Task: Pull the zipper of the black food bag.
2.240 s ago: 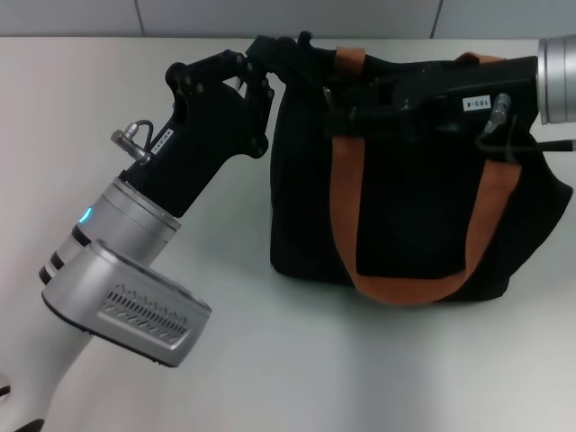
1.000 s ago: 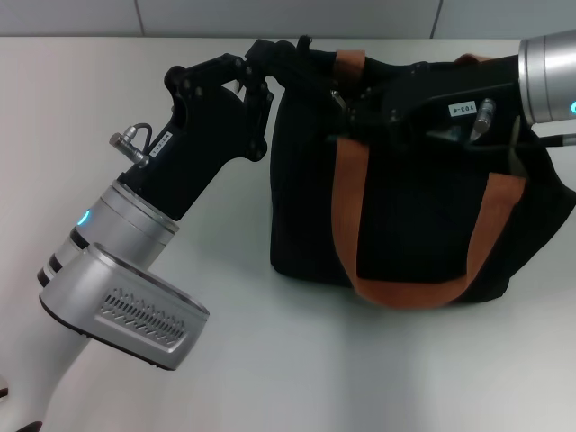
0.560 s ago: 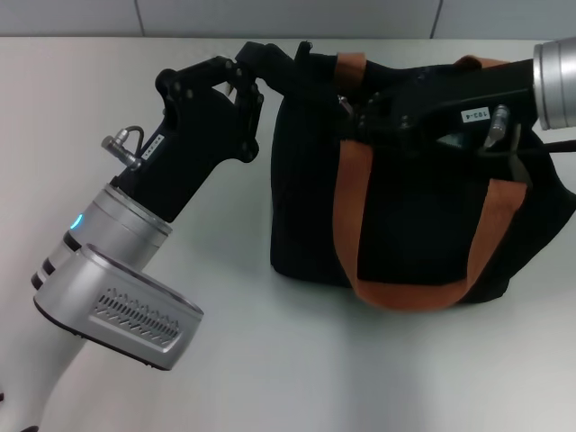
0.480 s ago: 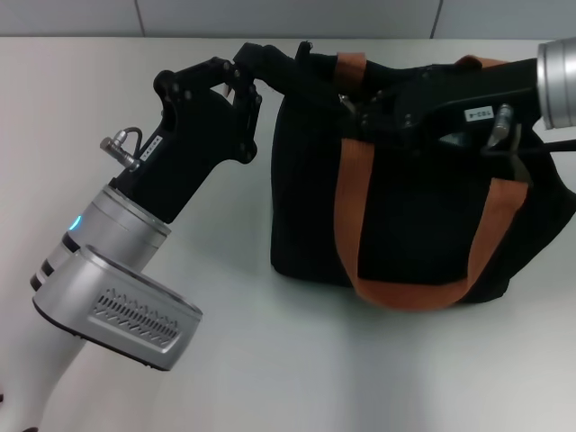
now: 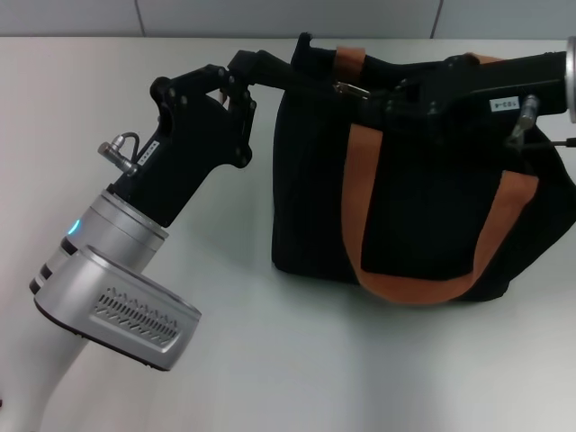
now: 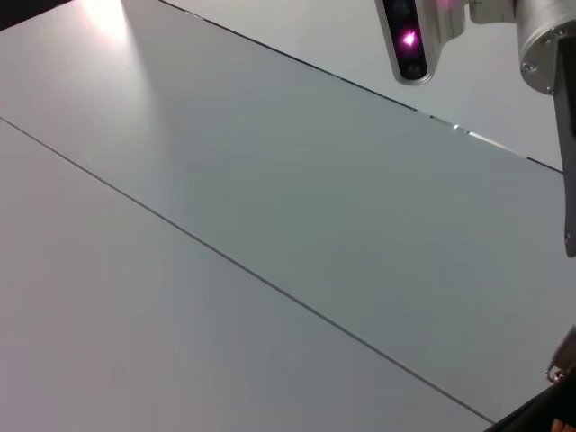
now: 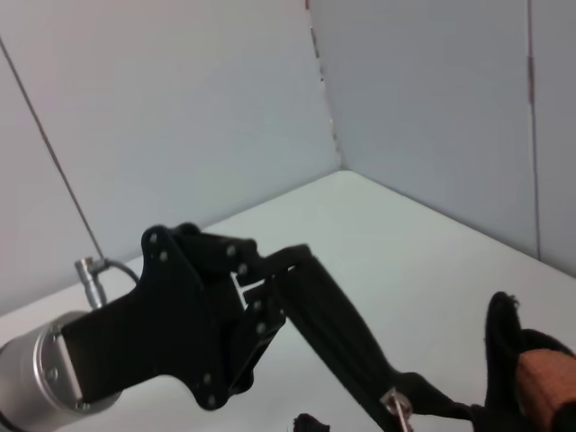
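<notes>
The black food bag (image 5: 414,198) stands on the white table, with an orange-brown strap (image 5: 367,180) hanging down its front. My left gripper (image 5: 245,70) is shut on the bag's top left corner and holds that fabric stretched out taut. It also shows in the right wrist view (image 7: 261,297). My right gripper (image 5: 382,97) reaches in from the right along the bag's top edge. It is shut on the small silver zipper (image 5: 347,88), which also shows in the right wrist view (image 7: 394,407). The bag's lining is hidden.
The white table (image 5: 270,360) spreads in front of and to the left of the bag. A grey panelled wall (image 5: 288,13) stands behind it. The left wrist view shows only that wall, part of the right arm (image 6: 414,36) and a bit of the bag.
My right gripper has moved to the right along the bag's top and closed. My left gripper has shifted slightly left and down, stretching the bag's corner tighter.
</notes>
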Action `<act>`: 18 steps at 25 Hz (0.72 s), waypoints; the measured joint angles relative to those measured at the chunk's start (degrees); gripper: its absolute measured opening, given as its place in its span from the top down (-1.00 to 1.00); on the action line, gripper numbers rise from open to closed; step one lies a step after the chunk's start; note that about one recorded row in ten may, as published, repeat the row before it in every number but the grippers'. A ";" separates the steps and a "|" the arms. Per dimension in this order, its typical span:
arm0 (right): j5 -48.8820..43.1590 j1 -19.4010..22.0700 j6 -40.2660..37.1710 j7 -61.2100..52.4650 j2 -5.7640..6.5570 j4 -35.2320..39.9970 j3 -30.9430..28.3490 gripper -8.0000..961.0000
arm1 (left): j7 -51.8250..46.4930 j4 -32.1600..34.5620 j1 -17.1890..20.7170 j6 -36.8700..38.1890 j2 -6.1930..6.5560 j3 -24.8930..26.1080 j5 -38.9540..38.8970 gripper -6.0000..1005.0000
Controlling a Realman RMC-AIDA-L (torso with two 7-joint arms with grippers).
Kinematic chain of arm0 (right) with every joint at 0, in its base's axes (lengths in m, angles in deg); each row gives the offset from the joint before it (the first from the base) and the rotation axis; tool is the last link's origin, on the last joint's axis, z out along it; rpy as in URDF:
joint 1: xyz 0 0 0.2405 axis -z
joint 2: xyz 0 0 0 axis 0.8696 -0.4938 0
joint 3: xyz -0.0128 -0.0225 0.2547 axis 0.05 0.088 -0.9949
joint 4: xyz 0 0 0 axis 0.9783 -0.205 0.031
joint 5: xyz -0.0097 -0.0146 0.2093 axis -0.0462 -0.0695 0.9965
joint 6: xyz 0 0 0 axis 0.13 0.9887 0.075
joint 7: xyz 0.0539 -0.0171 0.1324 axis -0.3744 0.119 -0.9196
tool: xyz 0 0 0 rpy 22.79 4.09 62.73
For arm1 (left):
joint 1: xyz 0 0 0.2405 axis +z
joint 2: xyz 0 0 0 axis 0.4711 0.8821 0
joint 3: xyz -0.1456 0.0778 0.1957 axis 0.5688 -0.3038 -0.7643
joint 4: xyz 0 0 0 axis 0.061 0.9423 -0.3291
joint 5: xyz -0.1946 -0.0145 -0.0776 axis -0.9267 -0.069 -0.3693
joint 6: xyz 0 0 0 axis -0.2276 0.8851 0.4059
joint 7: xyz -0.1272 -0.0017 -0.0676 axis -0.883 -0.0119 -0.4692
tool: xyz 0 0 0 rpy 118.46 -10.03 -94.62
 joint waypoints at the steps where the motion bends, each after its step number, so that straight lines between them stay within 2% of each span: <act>1: 0.18 0.14 -0.23 0.00 0.01 -0.08 -0.63 0.78 | 0.00 -0.03 0.01 -0.03 0.00 0.00 0.09 0.95; 10: 1.27 0.39 -2.58 -0.07 0.03 1.10 -2.04 0.80 | 0.08 -0.03 0.12 -0.08 0.00 0.07 0.06 0.95; 18: -1.39 -1.93 -2.99 -3.98 0.05 2.97 -1.79 0.43 | 0.18 0.17 0.65 0.08 0.00 0.04 0.10 0.95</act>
